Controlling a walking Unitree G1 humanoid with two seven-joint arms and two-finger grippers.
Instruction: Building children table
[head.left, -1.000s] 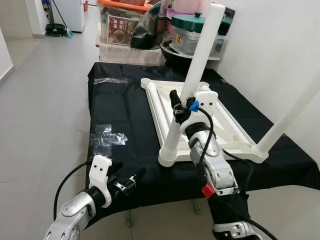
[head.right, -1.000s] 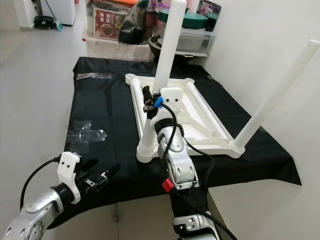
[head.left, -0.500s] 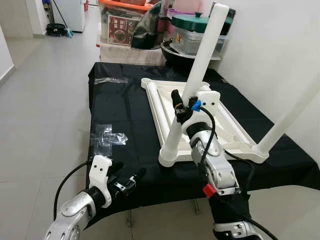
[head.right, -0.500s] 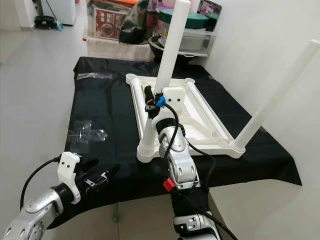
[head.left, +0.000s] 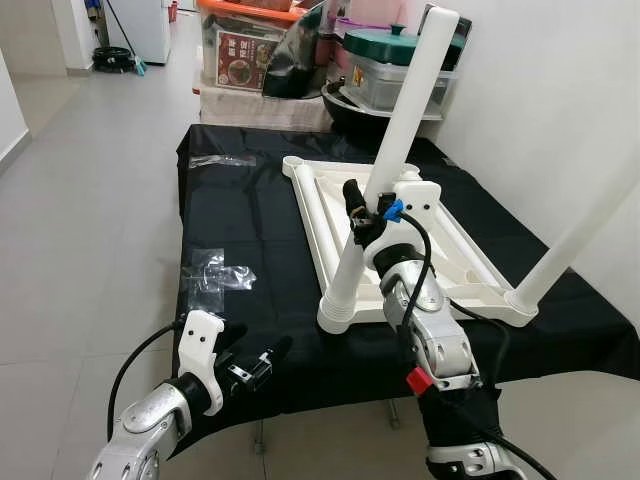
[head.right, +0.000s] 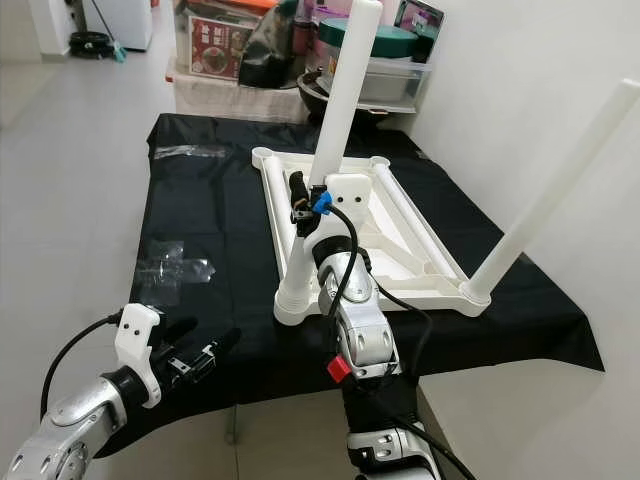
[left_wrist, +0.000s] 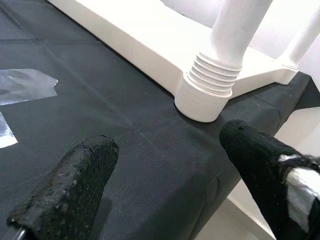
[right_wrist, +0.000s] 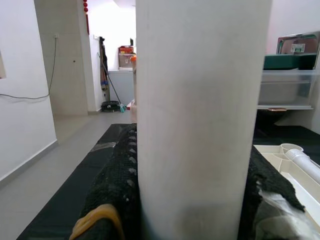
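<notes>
Right gripper (head.left: 362, 212) pinching the near table leg (head.left: 392, 152) on the upturned white tabletop (head.left: 330, 205).

The tabletop lies on a black cloth (head.left: 250, 215), a second leg (head.left: 580, 235) at its other near corner. Left gripper (head.left: 255, 362) hovers spread at the cloth's edge. Strips of clear tape lie nearby; storage boxes (head.left: 245, 50) crowd behind.

The table top (head.left: 400, 225) lies upside down on the desk (head.left: 250, 215), toward its right half, with one leg (head.left: 395, 150) standing in the near left corner socket and a second leg (head.left: 570, 235) standing in the near right corner socket. The right claw (head.left: 365, 215) sits around the near left leg well above its socket, and the left claw (head.left: 255, 365) hangs at the near left edge of the desk, well apart from the table top. Strips of clear tape lie on the left half of the desk, and storage boxes (head.left: 390, 65) stand behind its far edge.
</notes>
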